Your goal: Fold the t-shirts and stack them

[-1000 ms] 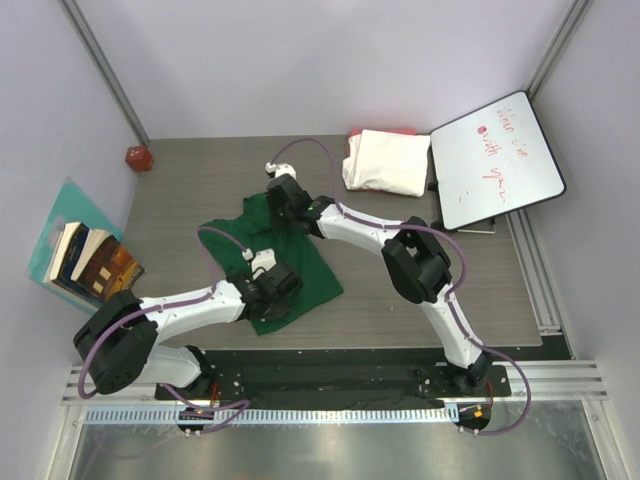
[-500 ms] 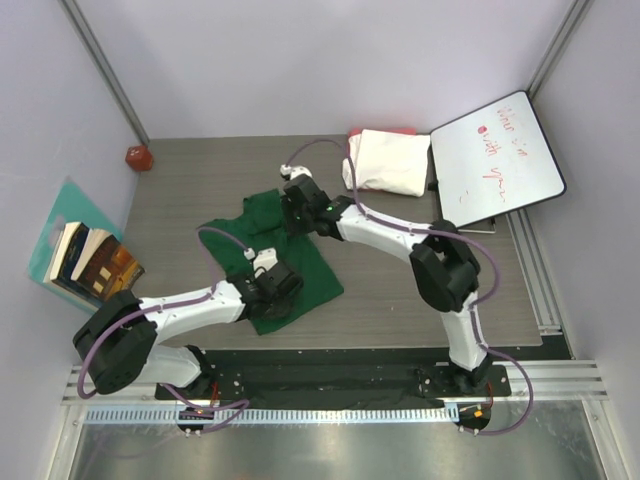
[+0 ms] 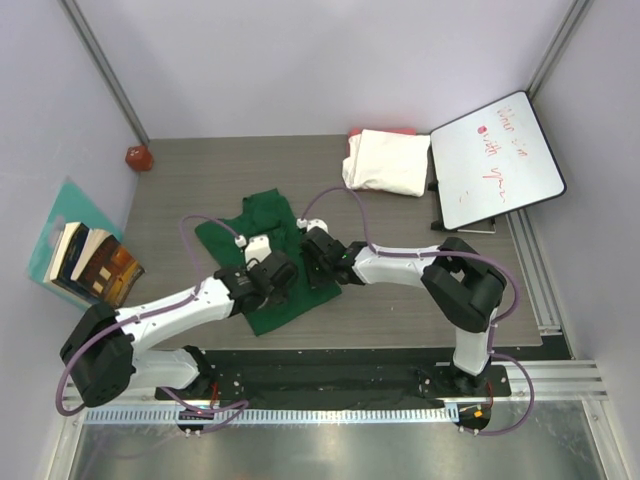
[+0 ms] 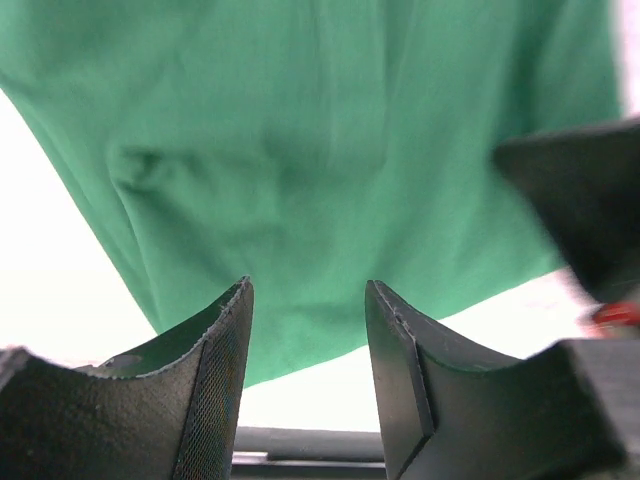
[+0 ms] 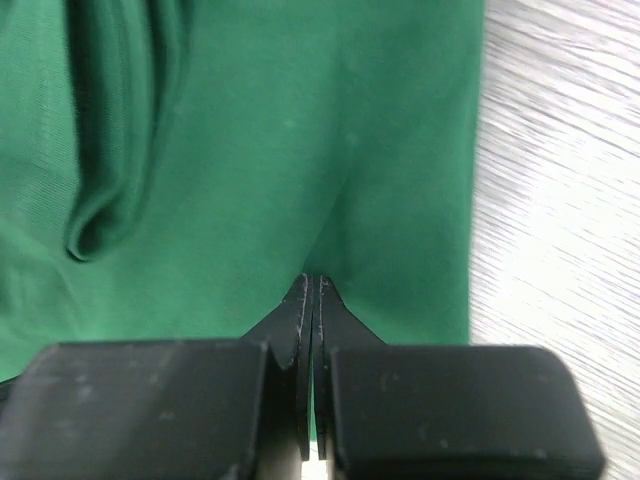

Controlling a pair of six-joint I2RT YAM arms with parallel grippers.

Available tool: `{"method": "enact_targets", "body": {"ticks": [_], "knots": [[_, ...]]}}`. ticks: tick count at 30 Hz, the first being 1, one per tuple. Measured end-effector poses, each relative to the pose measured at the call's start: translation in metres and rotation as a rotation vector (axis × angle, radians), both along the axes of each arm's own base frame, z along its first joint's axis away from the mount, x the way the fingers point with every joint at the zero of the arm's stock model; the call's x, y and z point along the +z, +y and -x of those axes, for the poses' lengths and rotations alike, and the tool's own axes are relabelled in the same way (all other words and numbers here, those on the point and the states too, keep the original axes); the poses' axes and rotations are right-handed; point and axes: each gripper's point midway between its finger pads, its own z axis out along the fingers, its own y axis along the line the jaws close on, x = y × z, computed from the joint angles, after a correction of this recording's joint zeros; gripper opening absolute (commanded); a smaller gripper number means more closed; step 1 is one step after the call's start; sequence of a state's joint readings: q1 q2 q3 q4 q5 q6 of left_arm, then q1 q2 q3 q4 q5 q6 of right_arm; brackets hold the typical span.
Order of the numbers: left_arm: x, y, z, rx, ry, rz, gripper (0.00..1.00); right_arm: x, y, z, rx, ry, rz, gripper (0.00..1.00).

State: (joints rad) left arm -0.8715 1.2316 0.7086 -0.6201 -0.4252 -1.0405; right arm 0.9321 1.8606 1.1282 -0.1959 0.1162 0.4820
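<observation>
While the left tool (image 4: 308, 300) has let go and now stands open over the dark green t-shirt (image 3: 262, 215), we see the right tool (image 5: 310, 285) has come down from the shirt's far end to its right edge, centre of the top view. It has clamped shut, puckering cloth at its tips. We judge this a re-grip for the next fold. The cream-white folded bundle (image 3: 385, 160) waits upper right on the surface (image 3: 190, 175).

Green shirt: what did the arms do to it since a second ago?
The right gripper slid from the far end of the shirt to its near right side and pinched shut on it. The left gripper opened up. White bundle and whiteboard stayed put.
</observation>
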Motion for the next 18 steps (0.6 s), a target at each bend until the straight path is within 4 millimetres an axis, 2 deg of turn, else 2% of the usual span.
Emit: {"method": "enact_targets", "body": {"ticks": [3,6,11,12,13,14,18], "knots": [[0.015,-0.001,-0.015,0.01,-0.039,-0.002,0.47,-0.001,0.007,-0.001,0.0,-0.008,-0.021,0.01],[0.017,-0.004,-0.024,0.009,-0.039,-0.023,0.44,-0.001,0.012,-0.001,-0.005,-0.011,-0.04,0.01],[-0.003,-0.004,-0.027,-0.011,0.012,-0.087,0.29,-0.001,0.019,-0.002,-0.012,-0.015,-0.073,0.01],[-0.008,-0.004,-0.027,-0.016,0.024,-0.101,0.19,-0.002,0.02,-0.002,-0.013,-0.014,-0.08,0.01],[-0.013,-0.004,-0.026,-0.019,0.036,-0.113,0.14,-0.002,0.02,-0.002,-0.013,-0.013,-0.086,0.01],[-0.016,-0.004,-0.026,-0.015,0.043,-0.118,0.01,-0.001,0.021,-0.003,-0.013,-0.013,-0.093,0.01],[-0.031,0.003,-0.027,0.001,0.078,-0.176,0.0,-0.003,0.022,-0.003,-0.016,-0.012,-0.116,0.01]]}}
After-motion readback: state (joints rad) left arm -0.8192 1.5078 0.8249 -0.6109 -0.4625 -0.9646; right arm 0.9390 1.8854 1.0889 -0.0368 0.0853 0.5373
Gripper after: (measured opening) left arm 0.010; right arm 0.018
